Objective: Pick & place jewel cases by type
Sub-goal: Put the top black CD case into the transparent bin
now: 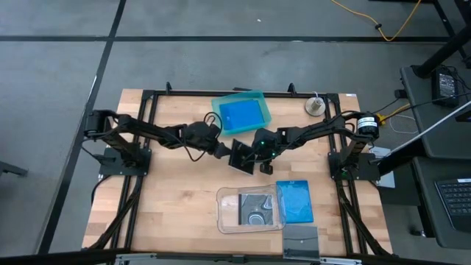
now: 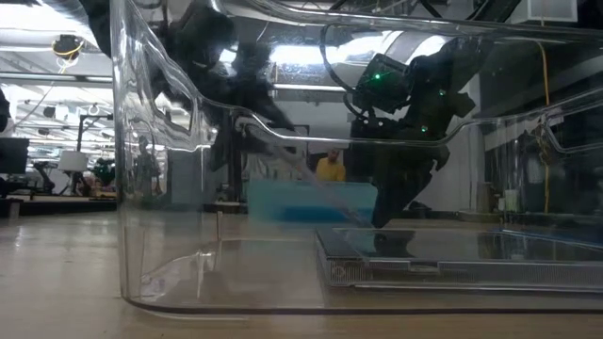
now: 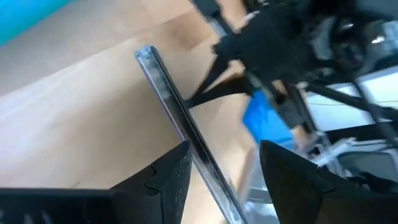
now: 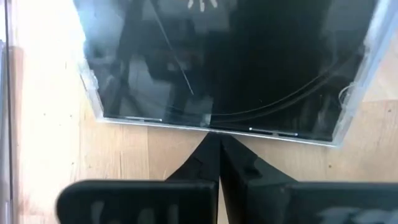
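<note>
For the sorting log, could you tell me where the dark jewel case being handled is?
In the high view, the dark jewel case sits mid-table between both grippers, below the teal tray.

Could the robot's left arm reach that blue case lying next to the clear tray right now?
Probably not right away. The left gripper is mid-table with a dark jewel case on edge between its open fingers, and the right gripper, shut, sits between it and the blue case beside the clear tray.

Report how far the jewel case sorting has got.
Done: a blue case lies in the teal tray, a grey case in the clear tray. In hand: a grey case between both end effectors. Left: a blue case and another grey case on the table.
</note>
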### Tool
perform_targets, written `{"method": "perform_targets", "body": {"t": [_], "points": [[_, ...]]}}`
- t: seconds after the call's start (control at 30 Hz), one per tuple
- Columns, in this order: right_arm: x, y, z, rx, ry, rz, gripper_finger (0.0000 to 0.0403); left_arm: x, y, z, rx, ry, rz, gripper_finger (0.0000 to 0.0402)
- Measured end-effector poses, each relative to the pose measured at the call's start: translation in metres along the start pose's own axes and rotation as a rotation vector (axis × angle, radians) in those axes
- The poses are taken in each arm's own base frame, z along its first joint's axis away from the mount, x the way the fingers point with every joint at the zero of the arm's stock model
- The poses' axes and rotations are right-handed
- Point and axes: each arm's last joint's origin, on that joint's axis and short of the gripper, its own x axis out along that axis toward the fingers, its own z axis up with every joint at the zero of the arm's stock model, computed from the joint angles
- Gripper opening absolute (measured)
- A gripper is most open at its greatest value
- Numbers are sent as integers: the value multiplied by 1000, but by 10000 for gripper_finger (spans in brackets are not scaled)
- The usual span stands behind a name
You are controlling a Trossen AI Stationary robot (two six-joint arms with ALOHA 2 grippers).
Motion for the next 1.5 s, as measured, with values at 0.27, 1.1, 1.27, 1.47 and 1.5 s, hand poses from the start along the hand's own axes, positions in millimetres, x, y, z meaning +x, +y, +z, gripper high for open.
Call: {"method": "perform_targets", "body": {"t": [0.27,1.1,1.27,1.47,1.5], "points": [[0,0,-1,2,5,1,9,4,2,1,-1,-25,-14,173],[0,-1,3,-8,-22,-18,6,28,-11,10,-4,18,-19,173],[0,-1,2,0,-9,-10,7,49,-14,14,-11,88,-71,173],[0,-1,1,2,-4,-6,8,47,-13,22,-15,72,-64,173],[0,0,1,2,-4,-4,7,47,-12,24,-18,67,-63,173]]}}
